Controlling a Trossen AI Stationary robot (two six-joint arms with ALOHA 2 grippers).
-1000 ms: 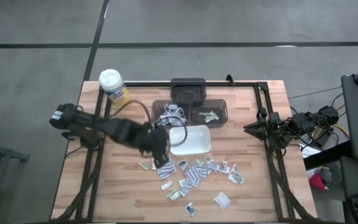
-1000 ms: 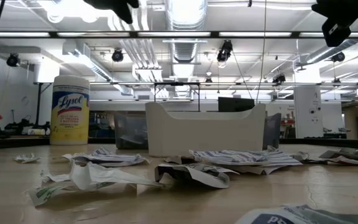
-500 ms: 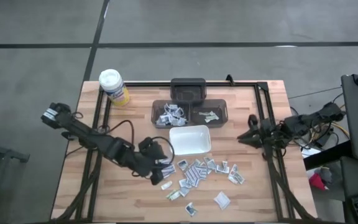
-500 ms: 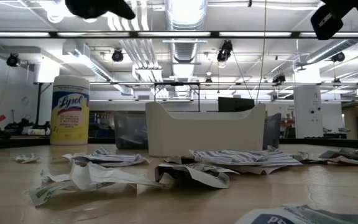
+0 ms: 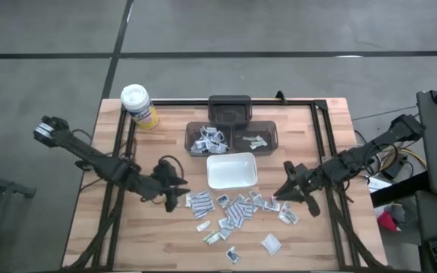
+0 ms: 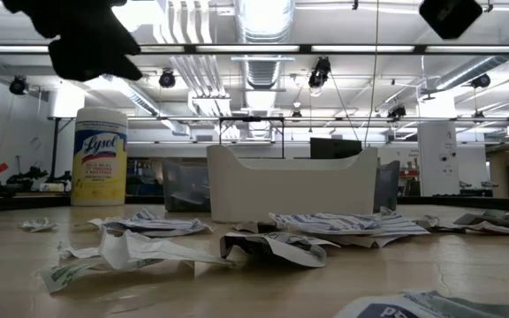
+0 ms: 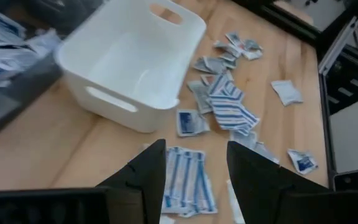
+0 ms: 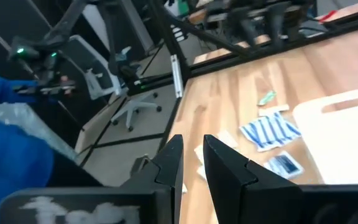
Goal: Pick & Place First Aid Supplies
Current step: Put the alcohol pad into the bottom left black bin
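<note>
The first aid supplies (image 5: 237,208) are small flat packets strewn on the wooden table near the white tray (image 5: 231,171); more lie in the dark bins (image 5: 234,138). My left gripper (image 5: 182,191) hovers open at the left end of the scatter, tipped down, with a blue-striped packet (image 7: 188,174) on the table below its fingers (image 7: 151,171). My right gripper (image 5: 279,191) hovers at the right end of the scatter, nearly level. A narrow gap shows between its fingers (image 8: 169,162).
A yellow canister with a white lid (image 5: 138,105) stands at the far left corner. A black frame (image 5: 226,101) runs round the table's far edge and sides. Bare wood lies left of the packets and along the near edge. A person in blue (image 8: 11,143) stands off the table's near edge.
My left gripper has drawn back from beside the white tray toward the table's left edge, come down and tipped more level. My right gripper has swung in from the table's right edge toward the packets and the near edge. No packet has moved.
</note>
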